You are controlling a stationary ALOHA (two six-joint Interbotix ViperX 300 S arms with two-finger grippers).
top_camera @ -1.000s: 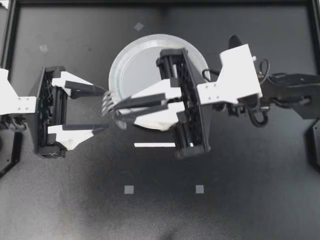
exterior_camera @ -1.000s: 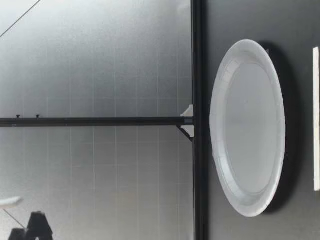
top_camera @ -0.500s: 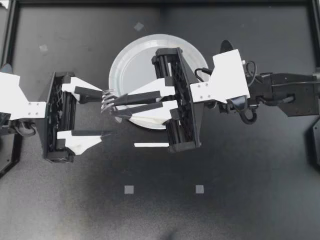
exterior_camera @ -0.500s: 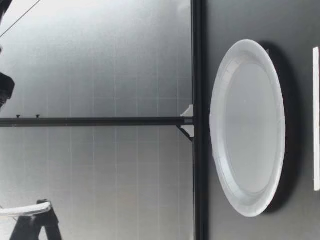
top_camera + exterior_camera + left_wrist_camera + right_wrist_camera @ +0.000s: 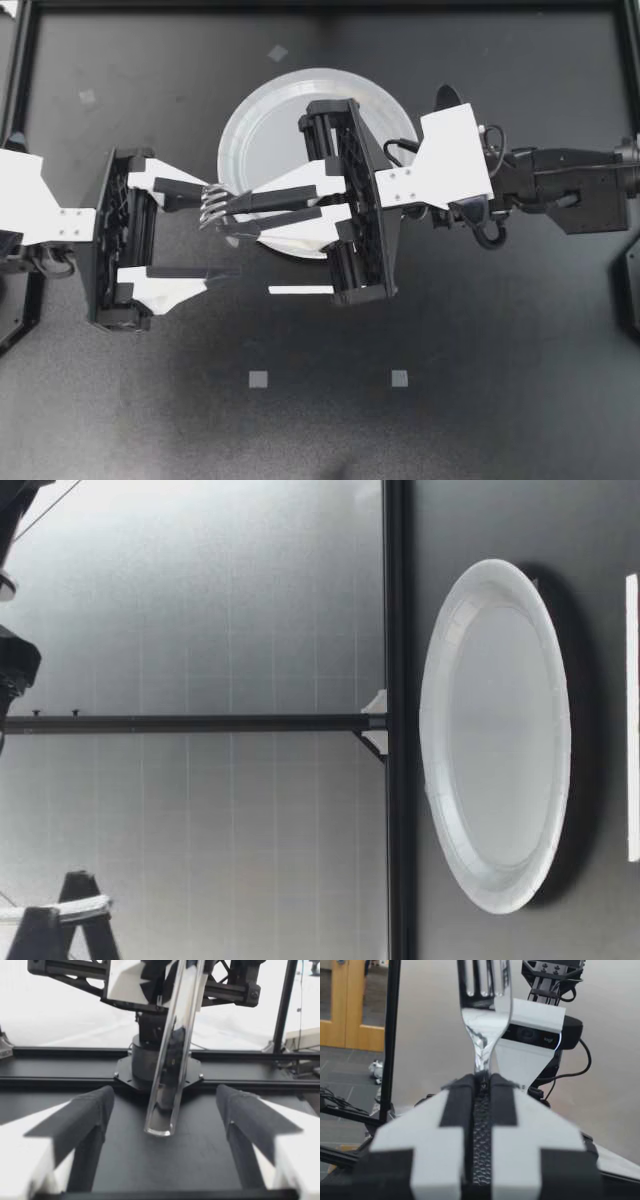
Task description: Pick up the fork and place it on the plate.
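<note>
Right tool (image 5: pixel 230 206) farther left than before, shiny metal fork (image 5: pixel 212 204) in its grip

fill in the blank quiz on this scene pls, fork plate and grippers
1. The fork is clamped in a gripper that belongs to my ___ arm.
2. My left gripper is ___, its fingers wide apart and touching nothing.
3. The plate is ___: the fork is not yet on it.
Missing words: right; open; empty
</note>
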